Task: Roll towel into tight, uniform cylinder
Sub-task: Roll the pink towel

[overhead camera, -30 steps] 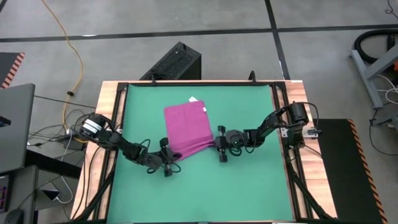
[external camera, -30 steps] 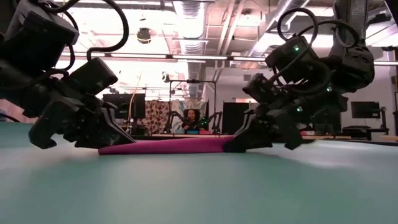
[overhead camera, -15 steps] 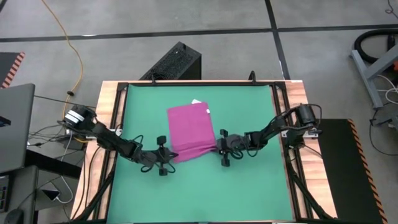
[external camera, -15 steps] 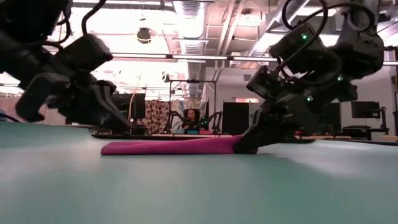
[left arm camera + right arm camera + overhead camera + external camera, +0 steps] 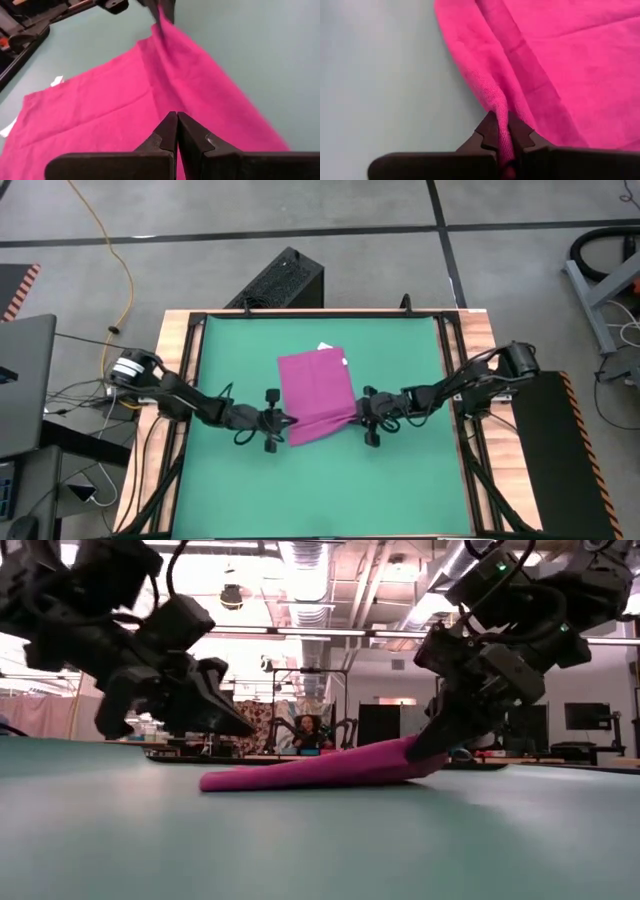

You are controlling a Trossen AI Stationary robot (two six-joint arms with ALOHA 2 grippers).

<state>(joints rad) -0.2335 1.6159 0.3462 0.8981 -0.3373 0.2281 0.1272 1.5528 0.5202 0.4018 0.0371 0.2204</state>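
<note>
High view: the towel point(image 5: 317, 395) lies flat, not rolled, near the middle of the green mat point(image 5: 400, 480) that covers the worktop point(image 5: 170, 330), its small white tag point(image 5: 326, 348) poking out at the far edge, toward twelve o'clock. The left claw point(image 5: 278, 423) reaches in from nine o'clock to the towel's near left corner, and the right claw point(image 5: 362, 415) comes in from three o'clock to the near right corner, so the two flank the edge that faces six o'clock. In the right wrist view the right claw point(image 5: 503, 131) has its fingers point(image 5: 487, 131) pressed together on a pinched ridge of the towel point(image 5: 560, 75), with bare green mat point(image 5: 380, 75) beside it. In the left wrist view the left claw point(image 5: 177, 128) has its fingers point(image 5: 192, 137) together, tips meeting over the towel point(image 5: 125, 105); whether any cloth is caught between them cannot be told from there. Low view shows the towel point(image 5: 320, 772) raised at the right claw's point(image 5: 425, 752) end and sloping down to the mat at the other end, while the left claw point(image 5: 235, 727) hangs just above that low end. Beside the worktop at about eleven o'clock a black box point(image 5: 280, 280) stands on the floor. No container is on the worktop.
</note>
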